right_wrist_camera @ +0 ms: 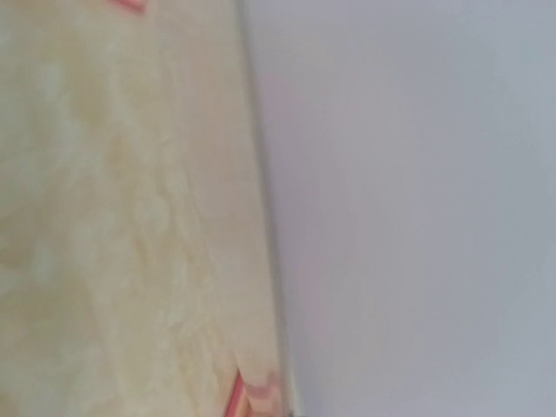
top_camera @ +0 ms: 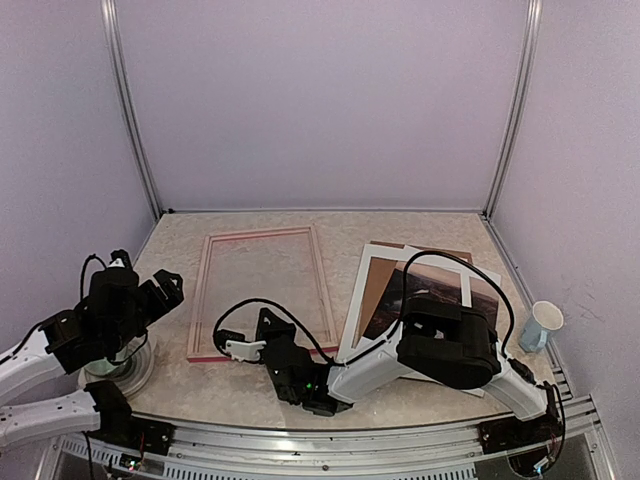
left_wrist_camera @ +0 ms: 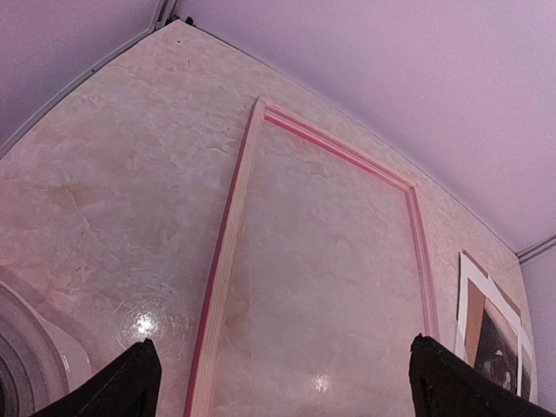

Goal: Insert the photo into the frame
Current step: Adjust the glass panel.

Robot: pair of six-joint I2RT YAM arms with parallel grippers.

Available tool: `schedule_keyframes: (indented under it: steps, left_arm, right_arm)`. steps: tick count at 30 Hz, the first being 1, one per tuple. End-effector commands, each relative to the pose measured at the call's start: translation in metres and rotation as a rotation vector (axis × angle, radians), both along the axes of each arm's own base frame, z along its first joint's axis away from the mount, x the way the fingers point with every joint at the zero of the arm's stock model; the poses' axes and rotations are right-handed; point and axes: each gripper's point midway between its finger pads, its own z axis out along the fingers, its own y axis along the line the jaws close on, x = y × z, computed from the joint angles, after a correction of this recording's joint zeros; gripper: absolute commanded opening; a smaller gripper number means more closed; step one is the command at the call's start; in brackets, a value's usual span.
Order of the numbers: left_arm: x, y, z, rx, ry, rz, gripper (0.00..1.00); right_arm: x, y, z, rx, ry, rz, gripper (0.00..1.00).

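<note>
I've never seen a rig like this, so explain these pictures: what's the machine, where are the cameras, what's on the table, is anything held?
Two robot arms are bolted to a table. On it lie an empty pink frame and, to its right, a dark photo among loose sheets, plus a mug. One picture looks down from above and behind them; the other two come from wrist cameras. The left gripper is open. The right gripper is shut by the frame's near edge; no grip shows.
</note>
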Motion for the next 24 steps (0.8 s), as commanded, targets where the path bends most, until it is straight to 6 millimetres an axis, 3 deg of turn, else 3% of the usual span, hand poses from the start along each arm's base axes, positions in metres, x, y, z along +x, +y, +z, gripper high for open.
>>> schedule_keyframes:
  steps: [1, 17, 24]
  left_arm:
    - [0.001, 0.003, -0.002, -0.004, -0.007, 0.012, 0.99]
    - [0.001, 0.004, -0.004, -0.003, -0.005, 0.015, 0.99]
    - [0.000, 0.008, -0.002, -0.001, -0.010, 0.025, 0.99]
  right_arm:
    - [0.005, -0.006, 0.049, 0.176, -0.075, -0.033, 0.00]
    - [0.019, -0.038, 0.092, 0.385, -0.181, -0.138, 0.00]
    - [0.002, -0.023, 0.065, 0.292, -0.094, -0.027, 0.00]
